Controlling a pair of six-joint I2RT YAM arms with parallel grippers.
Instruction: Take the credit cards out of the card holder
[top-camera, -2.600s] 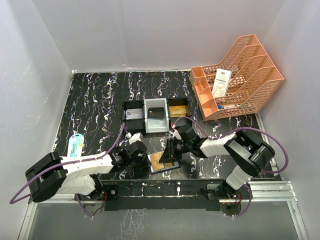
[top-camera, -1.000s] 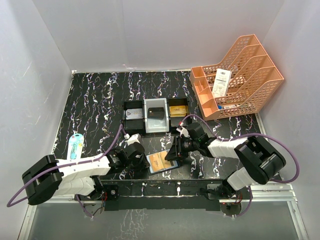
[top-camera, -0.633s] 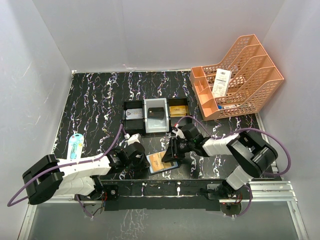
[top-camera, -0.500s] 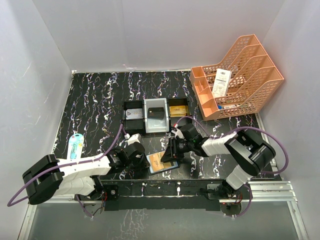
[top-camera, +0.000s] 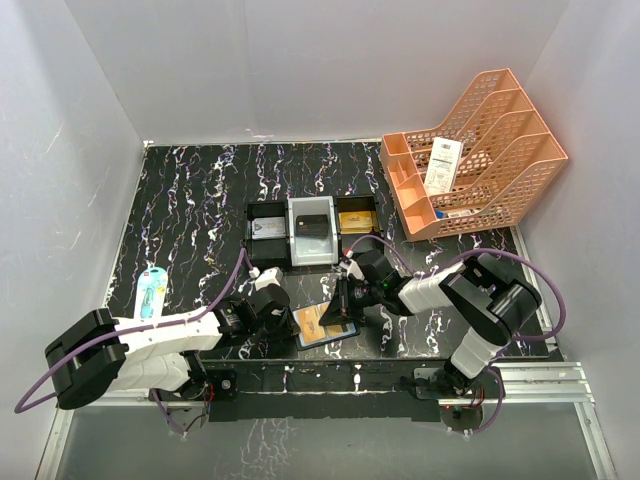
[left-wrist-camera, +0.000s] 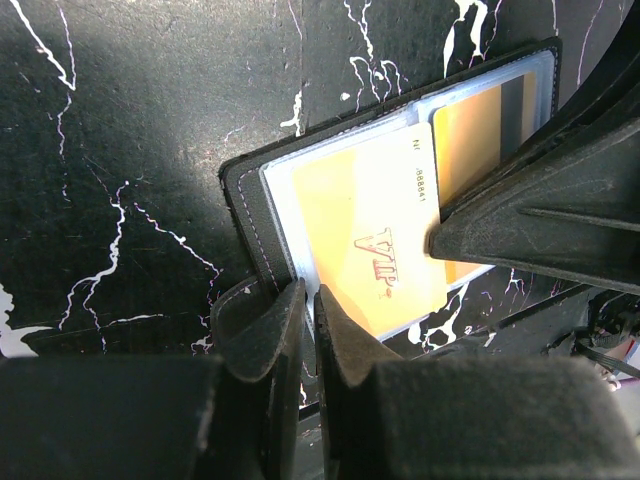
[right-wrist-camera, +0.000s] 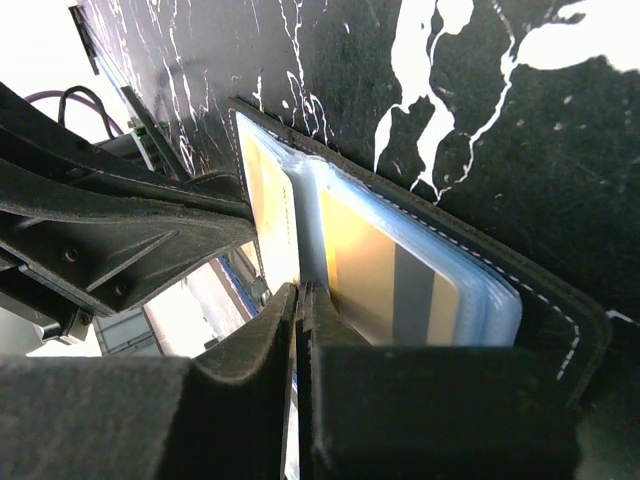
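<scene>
The card holder (top-camera: 335, 337) lies open near the table's front edge. In the left wrist view its dark edge (left-wrist-camera: 245, 200) frames a gold-orange VIP credit card (left-wrist-camera: 365, 230) lying across the blue-grey sleeves. A second gold card (left-wrist-camera: 475, 130) sits in the far panel. My left gripper (left-wrist-camera: 310, 300) is shut on the holder's near edge. My right gripper (right-wrist-camera: 302, 292) is shut on the VIP card's edge (right-wrist-camera: 272, 215), beside a gold card with a grey stripe (right-wrist-camera: 370, 270) in its sleeve. In the top view the two grippers, left (top-camera: 293, 322) and right (top-camera: 340, 308), meet over the holder.
A row of three small bins (top-camera: 312, 248) stands behind the holder, each holding a card. A large orange mesh rack (top-camera: 475, 155) with a white paper slip (top-camera: 442, 165) stands at the back right. A pale blue packet (top-camera: 151, 290) lies at the left.
A second ago my right gripper stood over the right part of the holder. It has since closed on the VIP card. The left arm has stayed put.
</scene>
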